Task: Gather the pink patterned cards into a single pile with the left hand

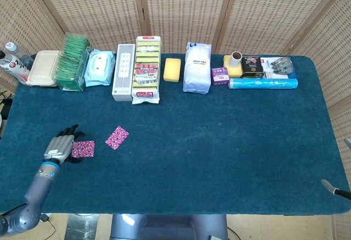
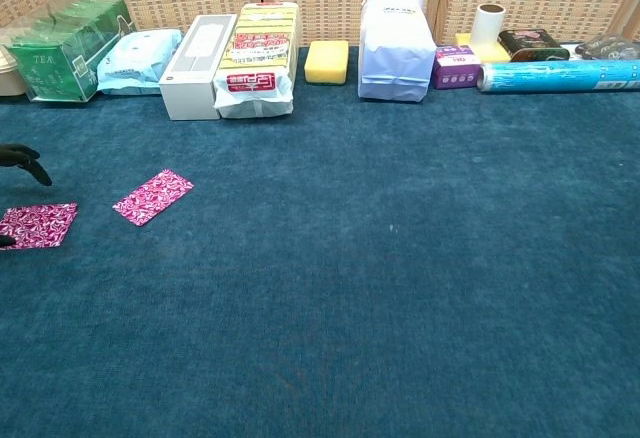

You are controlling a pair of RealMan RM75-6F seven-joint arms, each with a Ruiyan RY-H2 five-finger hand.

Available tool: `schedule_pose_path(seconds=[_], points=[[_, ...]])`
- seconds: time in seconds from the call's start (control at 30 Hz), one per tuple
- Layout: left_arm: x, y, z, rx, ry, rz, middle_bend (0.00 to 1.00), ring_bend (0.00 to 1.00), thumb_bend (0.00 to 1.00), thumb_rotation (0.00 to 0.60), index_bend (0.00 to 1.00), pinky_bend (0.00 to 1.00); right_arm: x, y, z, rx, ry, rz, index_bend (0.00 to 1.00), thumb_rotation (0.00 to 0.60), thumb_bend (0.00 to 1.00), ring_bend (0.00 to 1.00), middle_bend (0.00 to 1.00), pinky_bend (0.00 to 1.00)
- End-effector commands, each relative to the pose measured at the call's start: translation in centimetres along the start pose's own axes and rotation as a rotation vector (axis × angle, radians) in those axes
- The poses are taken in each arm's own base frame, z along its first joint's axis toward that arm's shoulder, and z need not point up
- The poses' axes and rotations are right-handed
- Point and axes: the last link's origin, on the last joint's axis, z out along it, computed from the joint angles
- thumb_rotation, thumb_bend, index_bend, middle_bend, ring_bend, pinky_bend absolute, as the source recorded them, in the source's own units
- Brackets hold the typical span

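Two pink patterned cards lie flat and apart on the blue tablecloth. One card (image 1: 83, 148) (image 2: 38, 225) is at the far left and the other (image 1: 117, 137) (image 2: 152, 196) lies a little to its right, turned at an angle. My left hand (image 1: 60, 144) hovers at the left card's left edge with its fingers spread; in the chest view only dark fingertips (image 2: 26, 159) show at the frame edge. Nothing is held in it. Only a sliver of my right hand (image 1: 335, 189) shows at the table's right front corner, too little to judge.
Along the back edge stand a row of goods: green tea box (image 1: 73, 62), wipes pack (image 1: 99, 68), white box (image 1: 123, 71), yellow packet (image 1: 147, 69), sponge (image 1: 172, 69), white bag (image 1: 197, 67), blue roll (image 1: 262, 83). Bare cloth (image 1: 219, 141) spreads to the right.
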Motion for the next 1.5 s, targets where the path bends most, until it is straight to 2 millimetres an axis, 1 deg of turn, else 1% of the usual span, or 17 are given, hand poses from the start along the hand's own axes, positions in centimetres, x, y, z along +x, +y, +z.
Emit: schedule_pose_path(seconds=[0.03,0.1,0.13,0.23,0.33,0.47,0.53,0.67,0.7,0.77,0.83,0.93,1.07,1.13,1.2,1.5], points=[[0.7,1.0,0.1,-0.03,0.01,-0.041,0.0,0.0,0.2,0.6,0.19,0.07,-0.1,-0.1,0.0,0.002,-0.002,-0.002,0.04,0.6,0.0,0.0,0.0,0.0],[1.5,1.8,0.1,-0.042,0.015,-0.07,0.0,0.0,0.2,0.6,0.19,0.07,-0.1,-0.1,0.0,0.002,-0.002,-0.003,0.04,0.6,0.0,0.0,0.0,0.0],[2.4,3.1,0.2,-0.074,0.042,-0.07,0.0,0.0,0.2,0.6,0.19,0.07,0.0,-0.2,0.0,0.004,0.001,-0.004,0.04,0.6,0.0,0.0,0.0,0.0],[3.4,5.1,-0.2,-0.115,0.067,-0.02,0.0,0.0,0.2,0.6,0.19,0.07,0.0,-0.2,0.1,0.002,0.001,0.0,0.04,0.6,0.0,0.0,0.0,0.0],[3.9,6.9,-0.2,-0.156,0.103,0.079,0.0,0.0,0.2,0.6,0.19,0.07,0.2,-0.1,0.1,0.001,0.004,0.005,0.04,0.6,0.0,0.0,0.0,0.0],[3.6,8.4,0.2,-0.215,0.13,0.22,0.0,0.0,0.21,0.6,0.18,0.07,0.3,0.2,0.0,0.0,0.005,0.013,0.04,0.6,0.0,0.0,0.0,0.0],[3.5,8.5,0.4,-0.24,0.157,0.277,0.0,0.0,0.22,0.6,0.16,0.07,0.3,0.2,0.0,0.0,0.006,0.015,0.04,0.6,0.0,0.0,0.0,0.0],[3.0,7.9,1.3,-0.276,0.222,0.385,0.0,0.0,0.23,0.6,0.05,0.07,0.4,0.2,0.0,0.003,0.005,0.016,0.04,0.6,0.0,0.0,0.0,0.0],[2.7,7.7,1.5,-0.282,0.224,0.393,0.0,0.0,0.23,0.6,0.02,0.07,0.3,0.2,0.0,0.004,0.002,0.016,0.04,0.6,0.0,0.0,0.0,0.0],[2.3,7.4,1.7,-0.291,0.217,0.394,0.0,0.0,0.23,0.6,0.0,0.07,0.2,0.1,0.0,0.005,-0.002,0.014,0.04,0.6,0.0,0.0,0.0,0.0],[1.7,7.1,1.8,-0.287,0.186,0.364,0.0,0.0,0.23,0.6,0.0,0.07,0.2,0.1,0.1,0.005,0.0,0.012,0.04,0.6,0.0,0.0,0.0,0.0],[1.1,7.2,1.8,-0.285,0.138,0.301,0.0,0.0,0.23,0.6,0.0,0.07,0.1,0.0,0.1,0.005,-0.002,0.011,0.04,0.6,0.0,0.0,0.0,0.0],[0.8,8.3,1.4,-0.319,0.13,0.257,0.0,0.0,0.23,0.6,0.0,0.07,0.0,0.0,0.1,0.006,-0.004,0.007,0.04,0.6,0.0,0.0,0.0,0.0],[0.3,9.5,1.2,-0.349,0.135,0.249,0.0,0.0,0.23,0.6,0.0,0.07,0.0,-0.1,0.0,0.008,-0.006,0.004,0.04,0.6,0.0,0.0,0.0,0.0],[-0.1,10.2,1.4,-0.347,0.139,0.26,0.0,0.0,0.23,0.6,0.0,0.07,0.0,-0.1,0.0,0.008,-0.006,0.006,0.04,0.6,0.0,0.0,0.0,0.0],[-1.1,11.5,2.2,-0.314,0.143,0.274,0.0,0.0,0.23,0.6,0.0,0.07,0.1,0.1,0.1,0.005,-0.004,0.013,0.04,0.6,0.0,0.0,0.0,0.0]])
